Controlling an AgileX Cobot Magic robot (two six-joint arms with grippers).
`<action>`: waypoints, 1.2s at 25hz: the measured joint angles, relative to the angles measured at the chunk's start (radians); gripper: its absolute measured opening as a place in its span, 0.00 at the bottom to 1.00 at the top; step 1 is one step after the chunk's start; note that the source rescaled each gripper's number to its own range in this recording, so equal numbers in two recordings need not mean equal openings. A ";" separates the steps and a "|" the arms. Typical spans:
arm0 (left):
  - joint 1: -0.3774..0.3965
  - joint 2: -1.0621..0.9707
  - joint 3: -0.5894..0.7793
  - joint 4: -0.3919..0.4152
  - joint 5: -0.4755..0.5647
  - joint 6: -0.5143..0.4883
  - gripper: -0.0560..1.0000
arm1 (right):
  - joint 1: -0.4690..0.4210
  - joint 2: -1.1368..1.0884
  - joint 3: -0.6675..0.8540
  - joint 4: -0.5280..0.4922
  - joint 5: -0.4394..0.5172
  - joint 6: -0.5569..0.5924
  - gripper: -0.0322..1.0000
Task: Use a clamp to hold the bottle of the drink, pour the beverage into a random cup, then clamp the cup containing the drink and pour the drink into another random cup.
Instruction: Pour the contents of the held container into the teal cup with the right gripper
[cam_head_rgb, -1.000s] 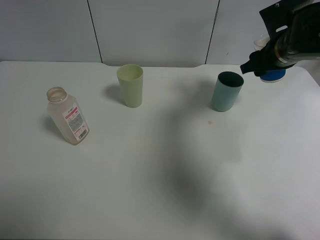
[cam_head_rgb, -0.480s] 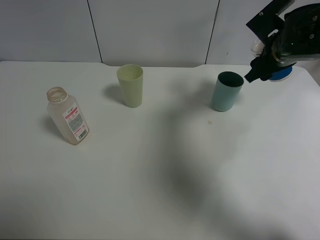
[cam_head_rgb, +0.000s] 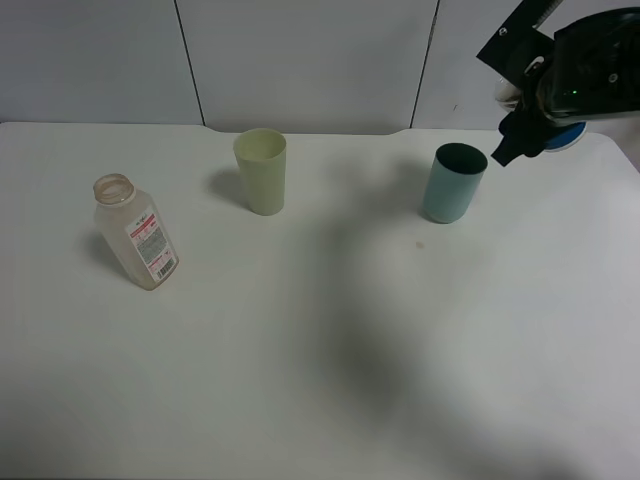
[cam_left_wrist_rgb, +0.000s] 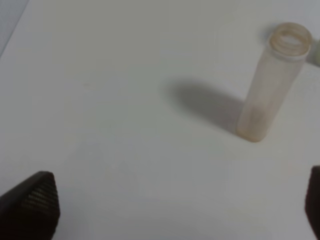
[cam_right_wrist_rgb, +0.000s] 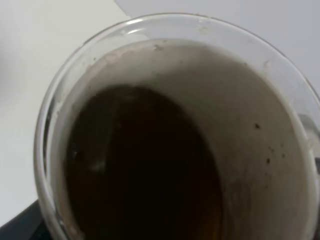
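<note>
The white bench (cam_head_rgb: 330, 340) carries three task things, well apart from one another. The right arm (cam_head_rgb: 570, 80) hangs above the far right corner, close behind the teal cup. Its wrist view is filled by a clear glass vessel (cam_right_wrist_rgb: 175, 130) with dark liquid inside and residue on its walls — the right fingers are pinched shut, holding it. A blue object (cam_head_rgb: 560, 140) shows beneath the arm at that corner; too hidden to name.

The drink bottle (cam_head_rgb: 135, 232) stands near the left edge, uncapped, leaning slightly in the high view, and looks pale and close to empty. The pale yellow cup (cam_head_rgb: 261, 171) stands upright toward the far edge, left of centre. The teal cup (cam_head_rgb: 453, 183) stands upright toward the far edge on the right side.

The left fingers (cam_left_wrist_rgb: 30, 207) are spread wide — one dark tip at each lower corner of the wrist view — with bare bench between them and the bottle ahead, untouched.

By my reading, the first pour is done: the drink is in the glass cup held by the right gripper, the bottle is ungripped, and neither other cup shows drink, though the teal cup's dark interior hides its contents. Only the pour from the held glass cup into another cup remains.
</note>
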 joint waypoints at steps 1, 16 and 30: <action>0.000 0.000 0.000 0.000 0.000 0.000 1.00 | 0.000 0.000 0.000 0.000 0.000 0.000 0.06; 0.000 0.000 0.000 0.000 0.000 0.000 1.00 | 0.070 0.074 -0.057 -0.030 0.119 -0.141 0.06; 0.000 0.000 0.000 0.000 0.000 0.000 1.00 | 0.082 0.078 -0.066 -0.045 0.177 -0.235 0.06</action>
